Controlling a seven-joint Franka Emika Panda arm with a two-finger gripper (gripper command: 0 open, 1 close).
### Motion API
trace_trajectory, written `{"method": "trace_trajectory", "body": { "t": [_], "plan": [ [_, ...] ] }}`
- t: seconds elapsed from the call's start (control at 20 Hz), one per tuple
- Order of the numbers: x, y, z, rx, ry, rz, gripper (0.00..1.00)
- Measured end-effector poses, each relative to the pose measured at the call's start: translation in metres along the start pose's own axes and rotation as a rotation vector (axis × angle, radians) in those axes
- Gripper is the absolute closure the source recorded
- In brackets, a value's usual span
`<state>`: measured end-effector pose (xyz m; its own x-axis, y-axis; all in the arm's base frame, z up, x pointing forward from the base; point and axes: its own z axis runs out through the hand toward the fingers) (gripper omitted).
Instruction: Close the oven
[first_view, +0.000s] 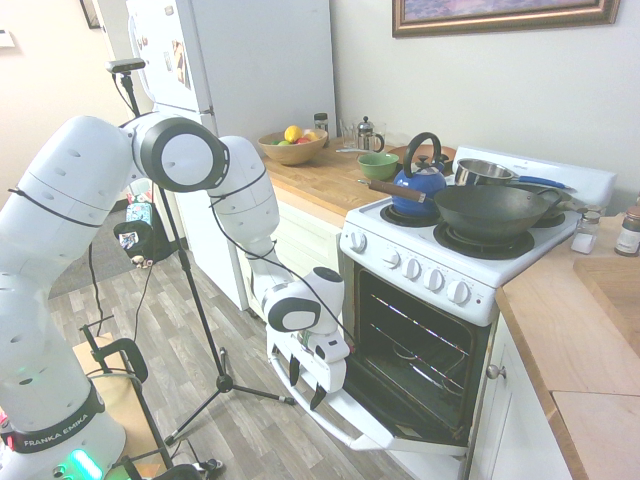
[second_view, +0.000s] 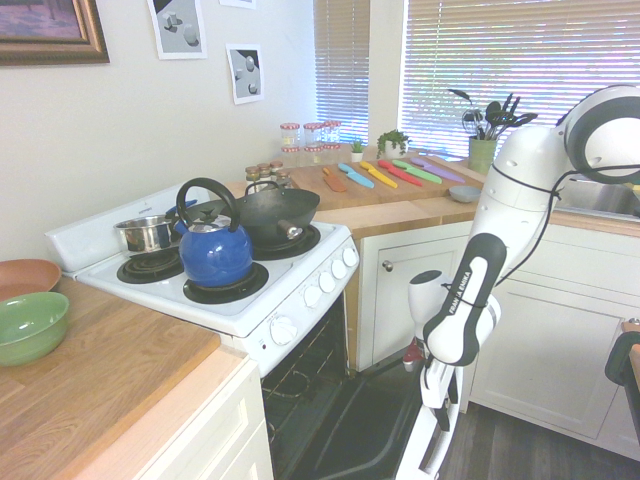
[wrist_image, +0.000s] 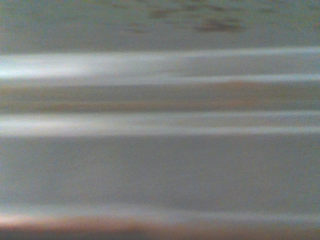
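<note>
The white oven (first_view: 420, 268) stands between wooden counters, and wire racks show in its dark interior. Its drop-down door (first_view: 392, 428) hangs partly open, sloping up from its hinge. My gripper (first_view: 305, 383) points down at the door's outer edge, with its dark fingers apart over the long white bar handle (first_view: 337, 430). In the second exterior view the gripper (second_view: 438, 418) hangs at the front edge of the partly open door (second_view: 365, 425). The wrist view shows only blurred white bands.
A blue kettle (first_view: 420, 185), a black wok (first_view: 495, 210) and a steel pot (first_view: 482, 170) sit on the burners. Cream cabinets (first_view: 515, 420) flank the oven and a tall white refrigerator (first_view: 235, 70) stands further back. Wood floor (first_view: 200, 350) lies in front of the door.
</note>
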<state>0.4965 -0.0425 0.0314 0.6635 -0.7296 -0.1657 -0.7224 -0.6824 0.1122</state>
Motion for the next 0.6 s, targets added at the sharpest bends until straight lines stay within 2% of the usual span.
{"method": "trace_trajectory", "body": {
  "t": [0.25,0.5,0.6],
  "plan": [
    [-0.022,-0.041,-0.039,0.082,0.092,0.001,0.0],
    [-0.02,-0.092,-0.071,0.232,0.262,-0.011,0.0],
    [-0.015,-0.114,-0.079,0.261,0.297,-0.002,0.0]
  ]
}}
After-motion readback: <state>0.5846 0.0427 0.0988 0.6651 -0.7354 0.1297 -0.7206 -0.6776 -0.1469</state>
